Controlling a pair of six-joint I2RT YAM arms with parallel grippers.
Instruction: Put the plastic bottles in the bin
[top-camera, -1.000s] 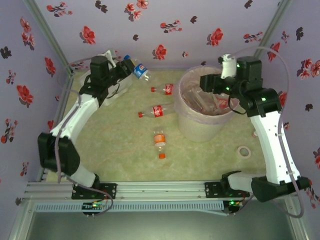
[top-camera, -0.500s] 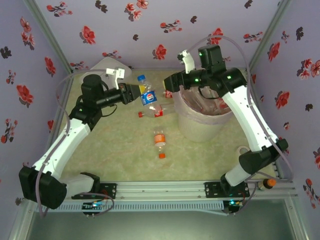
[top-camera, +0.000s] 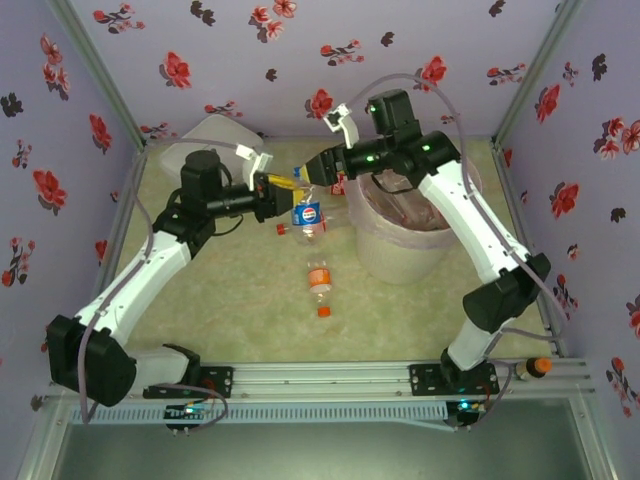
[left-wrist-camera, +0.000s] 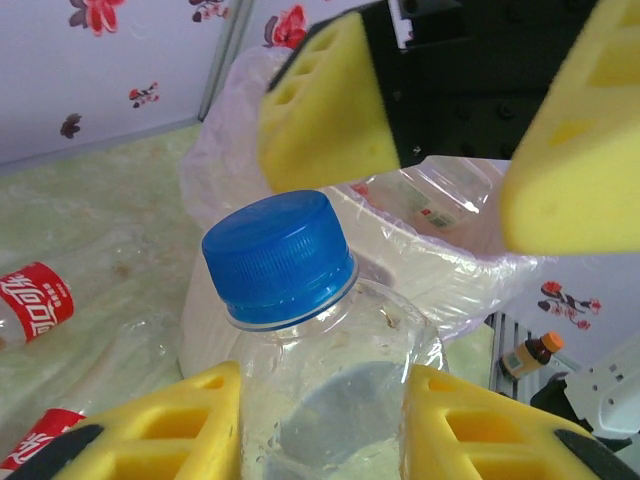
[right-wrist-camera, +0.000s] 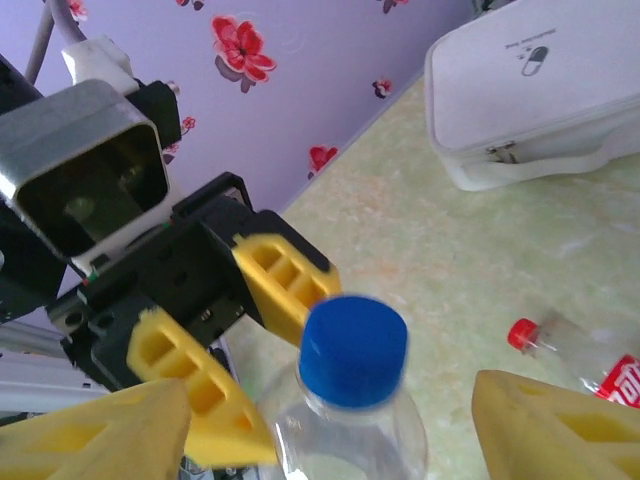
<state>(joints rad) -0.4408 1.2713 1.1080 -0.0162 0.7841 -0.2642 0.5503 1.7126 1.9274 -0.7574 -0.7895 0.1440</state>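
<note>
**A:** Left gripper (left-wrist-camera: 322, 405), state?

**B:** Clamped on the blue-capped bottle (left-wrist-camera: 285, 262). The yellow pads press on the clear body below the neck, and the cap stands clear beyond them.

**A:** Right gripper (right-wrist-camera: 330, 435)?

**B:** The jaws are wide apart, one pad on each side of the same bottle's cap end. Neither wrist view shows these jaws touching the bottle.

**A:** Bottle position?

**B:** It is held off the desk (top-camera: 230, 290), between the two grippers and just left of the bin (top-camera: 385, 262). In the top view its blue label faces the camera.

**A:** The bin?

**B:** It stands upright at the right rear of the desk, with the pinkish bag folded over the rim. Bottles with red labels lie inside.

**A:** Other bottles on the desk?

**B:** A red-labelled bottle (top-camera: 287, 228) lies on its side, partly hidden behind the held one. An orange-labelled bottle (top-camera: 320, 285) lies nearer the arm bases, left of the bin, with its orange cap toward the bases.

**A:** Anything else?

**B:** A white case (top-camera: 205, 138) sits in the left rear corner, well apart from the bin.
</note>
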